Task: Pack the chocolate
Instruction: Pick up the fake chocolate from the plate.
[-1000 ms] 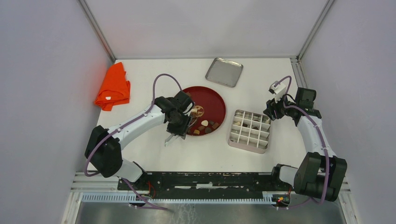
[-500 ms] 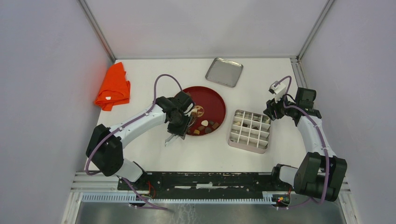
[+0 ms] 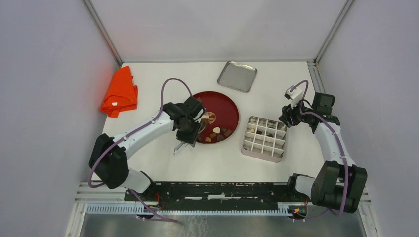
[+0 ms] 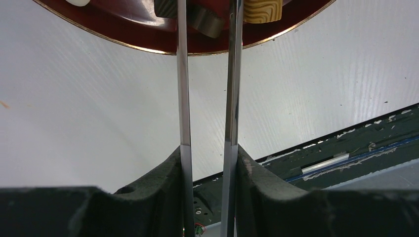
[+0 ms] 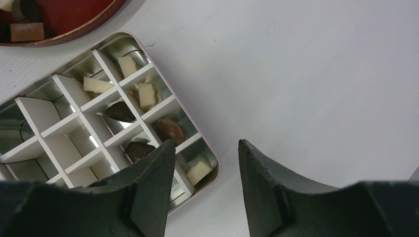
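Observation:
The red plate holds several small chocolates, dark, tan and cream. My left gripper is shut on metal tweezers. In the left wrist view the two blades reach over the plate rim, on either side of a dark round chocolate, with a tan piece beside it. The gridded tin box holds several pieces in its far compartments. My right gripper is open and empty above the box's far right corner.
An orange cloth lies at the far left. A metal tin lid lies at the back, behind the plate. The black rail runs along the table's near edge.
The left arm has stayed over the plate's near edge. The right arm has not moved.

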